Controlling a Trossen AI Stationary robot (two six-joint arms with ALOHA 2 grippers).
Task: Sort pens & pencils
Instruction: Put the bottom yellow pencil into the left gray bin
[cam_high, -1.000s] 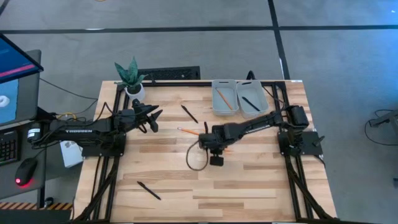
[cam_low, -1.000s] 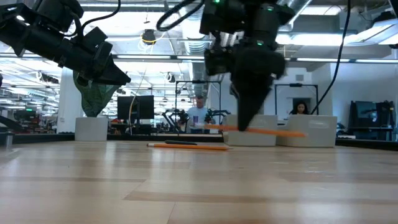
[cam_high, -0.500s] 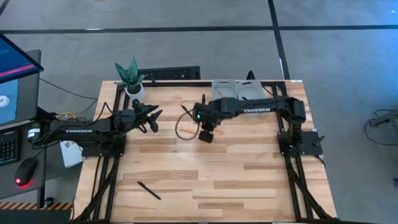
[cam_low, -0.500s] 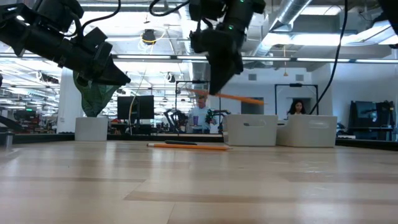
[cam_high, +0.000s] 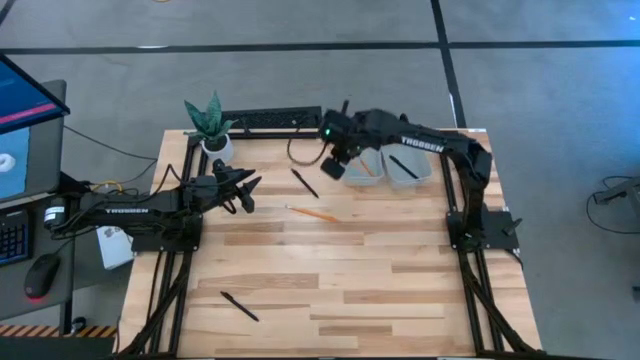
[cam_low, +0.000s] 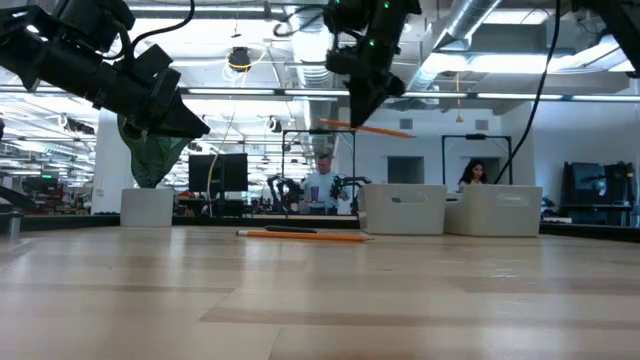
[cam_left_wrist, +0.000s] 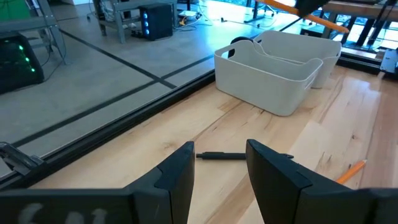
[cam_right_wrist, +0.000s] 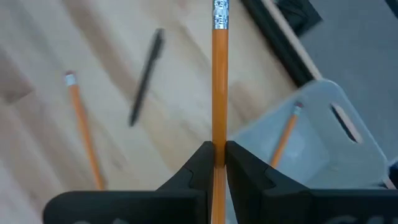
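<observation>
The right wrist view showed the right fingers pinching a pencil; the left fingers stood spread over the counter, nine o'clock side.

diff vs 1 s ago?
The right gripper, shut on a pencil, lifted it off the table middle and carried it toward the bins. Unchanged: left gripper hovering open, the loose pencil and two pens on the table.

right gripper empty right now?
No, the right gripper is shut on an orange pencil, which stands straight up between its fingers in the right wrist view.
</observation>
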